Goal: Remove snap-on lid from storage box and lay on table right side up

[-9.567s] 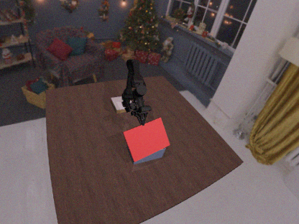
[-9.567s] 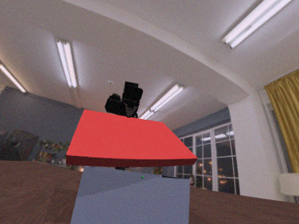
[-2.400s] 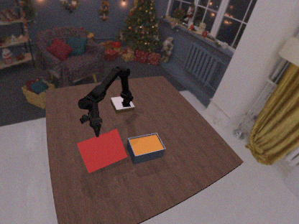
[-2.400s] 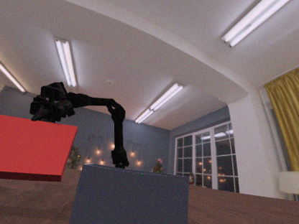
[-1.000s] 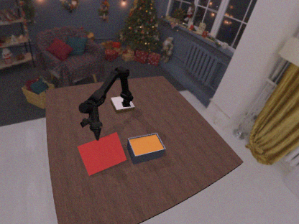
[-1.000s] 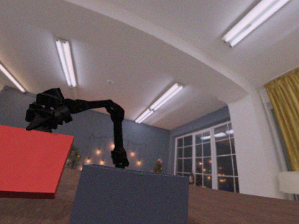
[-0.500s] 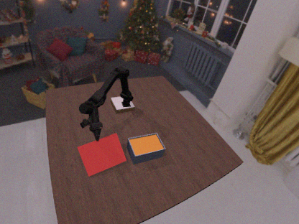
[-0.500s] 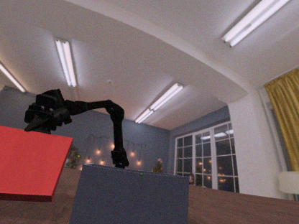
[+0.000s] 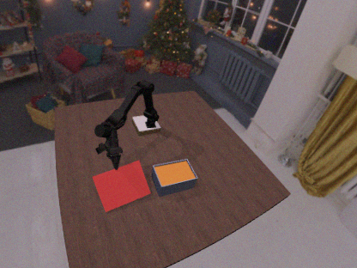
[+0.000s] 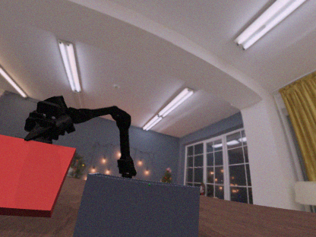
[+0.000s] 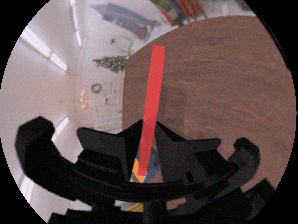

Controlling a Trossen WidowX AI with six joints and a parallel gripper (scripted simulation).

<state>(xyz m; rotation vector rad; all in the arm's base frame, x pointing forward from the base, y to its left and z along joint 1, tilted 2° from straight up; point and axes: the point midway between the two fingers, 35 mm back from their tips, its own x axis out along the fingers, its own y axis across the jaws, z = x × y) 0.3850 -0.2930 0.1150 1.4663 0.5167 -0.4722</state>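
- Holds the red lid (image 9: 122,185) (image 10: 30,171) (image 11: 154,85) clear of the table (image 9: 223,180) (image 10: 258,213) (image 11: 225,75), well to the side of the open storage box (image 9: 178,187) (image 10: 140,209) (image 11: 154,161).
- Grips with the fingers of the gripper (image 9: 116,167) (image 10: 30,137) (image 11: 148,123) clamped on one edge of the lid, the one toward the arm's side of the box.
- Could droop or twist at the far edge, from so one-sided a grip.
- Could touch down corner first and pivot in the fingers, if lowered while tilted.
- Could drop hard or flip over, if released too high beside the box.
- Could nudge the box, if swung back toward it while descending.
- Seems to call for levelling beside the box, then lowering gently before letting go.
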